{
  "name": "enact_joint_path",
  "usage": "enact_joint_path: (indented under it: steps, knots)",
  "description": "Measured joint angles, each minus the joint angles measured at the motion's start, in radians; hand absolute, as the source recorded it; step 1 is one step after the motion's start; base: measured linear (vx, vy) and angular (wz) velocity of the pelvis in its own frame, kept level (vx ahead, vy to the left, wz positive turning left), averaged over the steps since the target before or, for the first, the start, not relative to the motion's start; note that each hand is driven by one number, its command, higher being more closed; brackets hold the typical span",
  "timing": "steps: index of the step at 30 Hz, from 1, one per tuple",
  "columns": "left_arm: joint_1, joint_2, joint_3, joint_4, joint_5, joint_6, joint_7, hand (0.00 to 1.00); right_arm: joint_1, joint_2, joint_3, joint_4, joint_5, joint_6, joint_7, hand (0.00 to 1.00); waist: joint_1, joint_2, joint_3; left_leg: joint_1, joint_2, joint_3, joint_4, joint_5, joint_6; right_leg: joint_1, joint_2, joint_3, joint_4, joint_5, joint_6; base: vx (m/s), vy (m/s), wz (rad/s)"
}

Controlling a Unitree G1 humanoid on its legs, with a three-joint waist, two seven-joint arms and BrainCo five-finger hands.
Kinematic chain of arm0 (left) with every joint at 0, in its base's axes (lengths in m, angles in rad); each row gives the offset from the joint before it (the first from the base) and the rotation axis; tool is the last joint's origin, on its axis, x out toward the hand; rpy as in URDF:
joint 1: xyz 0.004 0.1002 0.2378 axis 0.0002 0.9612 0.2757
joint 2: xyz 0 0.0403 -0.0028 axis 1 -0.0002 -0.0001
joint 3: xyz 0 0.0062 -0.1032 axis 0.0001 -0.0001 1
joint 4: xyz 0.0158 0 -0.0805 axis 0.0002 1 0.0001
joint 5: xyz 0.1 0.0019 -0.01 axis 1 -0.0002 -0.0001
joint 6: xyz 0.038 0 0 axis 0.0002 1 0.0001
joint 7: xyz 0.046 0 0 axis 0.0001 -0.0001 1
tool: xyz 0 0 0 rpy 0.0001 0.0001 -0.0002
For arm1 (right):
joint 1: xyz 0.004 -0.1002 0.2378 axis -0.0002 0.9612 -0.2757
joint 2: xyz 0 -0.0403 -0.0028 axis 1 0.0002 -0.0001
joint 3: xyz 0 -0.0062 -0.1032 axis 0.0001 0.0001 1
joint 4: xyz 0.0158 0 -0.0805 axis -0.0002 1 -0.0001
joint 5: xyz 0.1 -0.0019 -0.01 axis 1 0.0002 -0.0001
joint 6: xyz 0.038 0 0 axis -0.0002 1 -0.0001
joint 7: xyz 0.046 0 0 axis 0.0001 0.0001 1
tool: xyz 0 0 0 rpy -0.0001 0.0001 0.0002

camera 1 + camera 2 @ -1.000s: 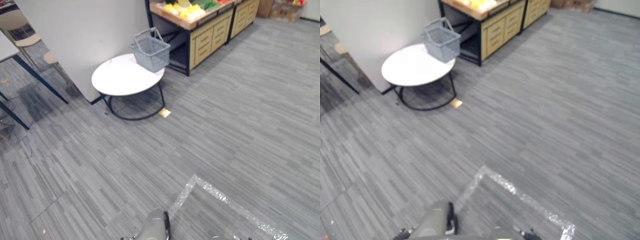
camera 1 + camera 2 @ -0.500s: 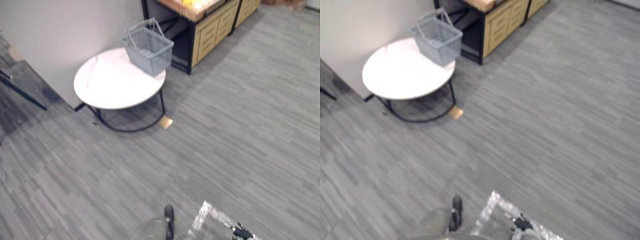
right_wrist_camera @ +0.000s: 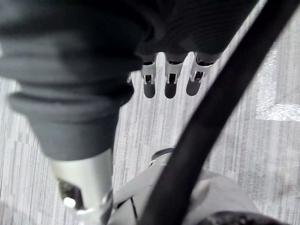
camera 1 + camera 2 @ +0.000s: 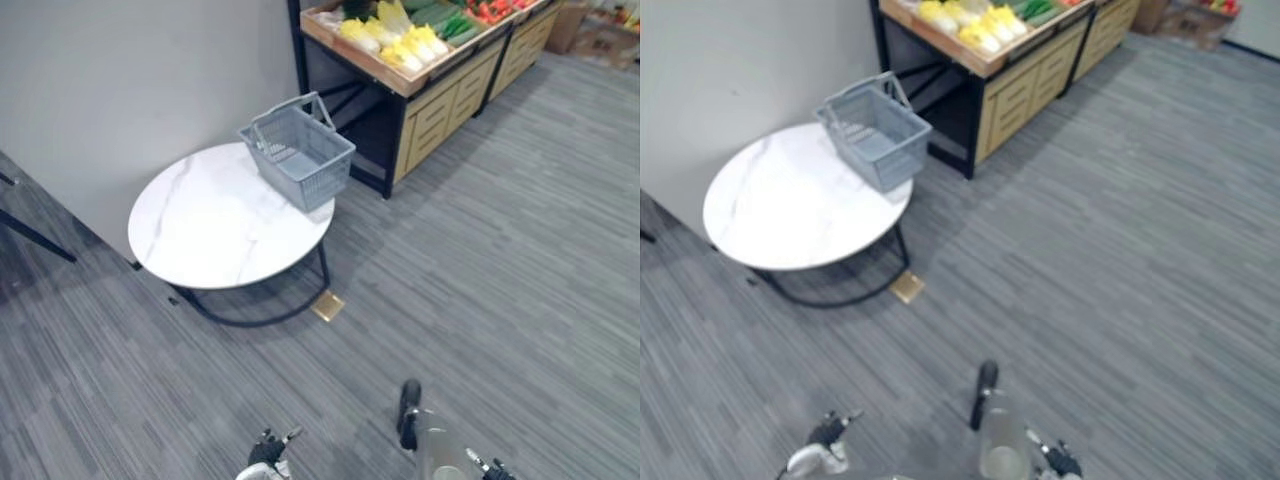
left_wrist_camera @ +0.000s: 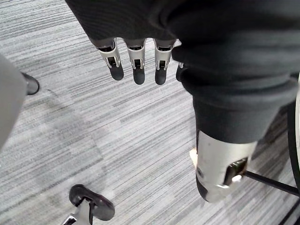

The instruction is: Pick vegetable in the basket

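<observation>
From where I stand on grey floor, a grey wire basket (image 4: 297, 152) is well apart from me. It looks empty, handles up, and sits at the edge of a round white bench (image 4: 200, 230). Just beyond the basket, a wooden bench (image 4: 440, 95) with drawers carries the vegetables (image 4: 395, 40): yellow ones nearest the basket, green and red ones farther from it. My left hand (image 5: 137, 65) hangs relaxed over the floor, fingers straight, holding nothing; my right hand (image 3: 170, 79) hangs likewise, empty. Nothing is within reach yet. I judge I should walk up beside the basket, stop square to the wooden bench, then reach for a yellow vegetable near the basket, keeping the carry short.
</observation>
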Motion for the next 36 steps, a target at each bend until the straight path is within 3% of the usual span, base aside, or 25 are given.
enact_joint_path:
  steps: [1,2,3,4,6,8,11,12,13,15,16,18,19,21,23,26,28,31,32,35,36]
  knots:
    - [0.011,-0.002,0.006,0.001,0.000,-0.001,-0.003,0.00,-0.001,-0.002,0.000,0.000,-0.001,0.001,0.000,0.00,-0.001,0.008,-0.004,-0.030,0.008,-0.006,0.074,0.041,-0.009,0.014,0.006,-0.007,0.014,-0.017,0.003,0.83,-0.358,0.11]
    - [0.013,0.002,0.033,0.004,-0.005,0.001,-0.004,0.00,-0.003,-0.005,0.001,-0.001,-0.003,0.002,0.002,0.00,-0.006,0.010,-0.004,-0.124,0.007,-0.037,0.296,0.224,-0.052,0.079,0.004,-0.027,0.020,-0.073,0.007,0.68,-0.266,0.21]
    - [0.013,0.003,0.034,0.005,-0.008,0.002,-0.004,0.00,-0.003,-0.008,0.006,0.000,-0.008,0.004,0.001,0.00,-0.003,0.009,-0.002,-0.163,0.008,-0.049,0.387,0.282,-0.102,0.112,0.001,-0.032,0.007,-0.090,0.005,0.77,-0.276,0.37]
    - [0.012,0.008,0.041,0.004,-0.010,0.000,-0.011,0.00,-0.004,-0.013,0.014,0.000,-0.022,0.006,0.001,0.00,0.001,-0.002,0.009,-0.239,0.035,-0.018,0.561,0.285,-0.128,0.189,0.003,-0.044,-0.020,-0.124,0.003,0.59,-0.183,0.35]
    - [0.013,0.019,0.074,0.001,-0.017,-0.001,-0.026,0.00,-0.010,-0.022,0.046,0.001,-0.033,0.006,-0.004,0.00,0.007,-0.011,0.019,-0.343,0.088,0.103,0.742,0.215,-0.065,0.355,0.009,-0.054,-0.088,-0.186,0.004,0.54,-0.171,0.35]
    - [0.012,0.024,0.072,-0.014,-0.039,-0.003,-0.030,0.00,-0.021,-0.036,0.074,0.005,-0.030,0.004,-0.005,0.00,0.031,-0.012,0.021,-0.429,0.096,0.191,0.747,0.145,-0.038,0.443,0.005,-0.057,-0.137,-0.197,0.018,0.42,-0.108,-0.10]
    - [0.018,0.045,0.069,-0.013,-0.041,-0.003,-0.028,0.00,-0.075,-0.030,0.100,0.004,-0.027,0.003,-0.005,0.00,0.042,-0.013,0.021,-0.546,0.064,0.261,0.526,0.104,-0.029,0.518,-0.005,-0.049,-0.194,-0.205,0.063,0.38,0.021,-0.28]
    - [0.040,0.052,0.056,-0.002,-0.040,-0.001,-0.026,0.00,-0.081,-0.030,0.111,0.002,-0.023,0.001,-0.004,0.00,0.057,-0.016,0.022,-0.538,0.021,0.297,0.271,0.124,-0.011,0.564,-0.017,-0.049,-0.223,-0.217,0.093,0.43,0.107,-0.20]
    - [0.052,0.051,0.049,0.004,-0.040,0.000,-0.025,0.00,-0.084,-0.031,0.124,-0.001,-0.019,0.001,-0.004,0.00,0.057,-0.015,0.021,-0.530,0.001,0.309,0.161,0.153,-0.002,0.582,-0.017,-0.050,-0.235,-0.223,0.106,0.55,0.174,-0.13]
    - [0.102,0.049,0.027,0.030,-0.040,0.002,-0.023,0.00,-0.072,-0.045,0.155,0.000,-0.018,0.000,-0.004,0.00,0.060,0.007,0.012,-0.511,-0.025,0.341,-0.128,0.304,0.026,0.646,0.005,-0.056,-0.267,-0.255,0.154,0.56,0.230,0.08]
    - [0.119,0.061,0.030,0.049,-0.044,0.012,-0.024,0.00,-0.073,-0.031,0.177,0.004,-0.018,0.002,-0.006,0.00,0.074,-0.024,0.003,-0.496,-0.059,0.359,-0.132,0.364,0.114,0.684,-0.013,-0.050,-0.284,-0.268,0.167,0.51,0.189,0.17]
    - [0.121,0.091,0.017,0.046,-0.040,0.015,-0.018,0.00,-0.078,-0.023,0.206,0.003,-0.018,-0.001,0.001,0.00,0.083,-0.080,-0.009,-0.501,-0.120,0.358,-0.152,0.330,0.125,0.678,-0.059,-0.047,-0.284,-0.246,0.157,0.42,0.130,0.38]
    - [0.121,0.093,0.017,0.047,-0.040,0.015,-0.018,0.00,-0.084,-0.024,0.205,0.003,-0.018,-0.002,0.001,0.00,0.086,-0.084,-0.010,-0.491,-0.143,0.343,-0.152,0.317,0.137,0.674,-0.076,-0.043,-0.251,-0.230,0.152,0.53,0.214,0.56]
    - [0.132,0.091,0.017,0.057,-0.040,0.015,-0.017,0.00,-0.080,-0.029,0.205,0.003,-0.019,-0.011,0.003,0.00,0.085,-0.079,-0.014,-0.423,-0.178,0.312,-0.167,0.277,0.149,0.632,-0.126,0.001,-0.037,-0.203,0.166,0.46,0.206,0.44]
    - [0.133,0.094,-0.012,0.069,-0.039,0.021,-0.018,0.00,-0.073,-0.022,0.206,-0.001,-0.020,-0.015,0.007,0.00,0.079,-0.067,-0.017,-0.327,-0.188,0.273,-0.191,0.226,0.131,0.460,-0.179,0.094,0.437,-0.106,0.204,0.37,0.123,0.38]
    - [0.135,0.111,-0.060,0.069,-0.039,0.025,-0.022,0.00,-0.052,-0.012,0.197,-0.020,-0.018,-0.021,0.006,0.00,0.069,-0.061,-0.013,-0.205,-0.195,0.214,-0.228,0.211,0.120,0.311,-0.212,0.067,0.721,-0.145,0.168,0.37,0.021,0.57]
    - [0.126,0.113,-0.057,0.066,-0.039,0.026,-0.021,0.00,-0.052,-0.012,0.195,-0.021,-0.019,-0.024,0.006,0.00,0.061,-0.068,-0.016,-0.146,-0.191,0.168,-0.256,0.209,0.115,0.278,-0.225,0.008,0.659,-0.207,0.153,0.30,-0.089,0.75]
    - [0.113,0.110,-0.044,0.063,-0.040,0.022,-0.020,0.00,-0.053,-0.007,0.171,-0.018,-0.019,-0.031,0.006,0.00,0.056,-0.071,-0.016,-0.125,-0.171,0.079,-0.253,0.186,0.079,0.265,-0.209,0.020,0.276,-0.222,0.142,0.25,-0.222,0.81]
    - [0.112,0.108,-0.036,0.062,-0.040,0.022,-0.019,0.00,-0.052,-0.002,0.163,-0.015,-0.019,-0.031,0.005,0.00,0.059,-0.072,-0.016,-0.130,-0.157,0.053,-0.253,0.171,0.057,0.269,-0.181,0.075,0.098,-0.209,0.149,0.17,-0.305,0.49]
    - [0.110,0.108,0.004,0.063,-0.039,0.021,-0.016,0.00,-0.052,0.017,0.126,0.000,-0.018,-0.030,0.004,0.00,0.065,-0.092,-0.025,-0.167,-0.133,-0.006,-0.243,0.140,0.025,0.268,-0.145,0.205,-0.151,-0.148,0.154,0.17,-0.413,0.59]
    - [0.114,0.108,0.056,0.063,-0.039,0.021,-0.013,0.00,-0.038,0.026,0.112,0.005,-0.019,-0.027,0.004,0.00,0.072,-0.126,-0.034,-0.177,-0.115,-0.023,-0.236,0.124,0.000,0.283,-0.138,0.216,-0.199,-0.052,0.200,0.15,-0.424,0.68]
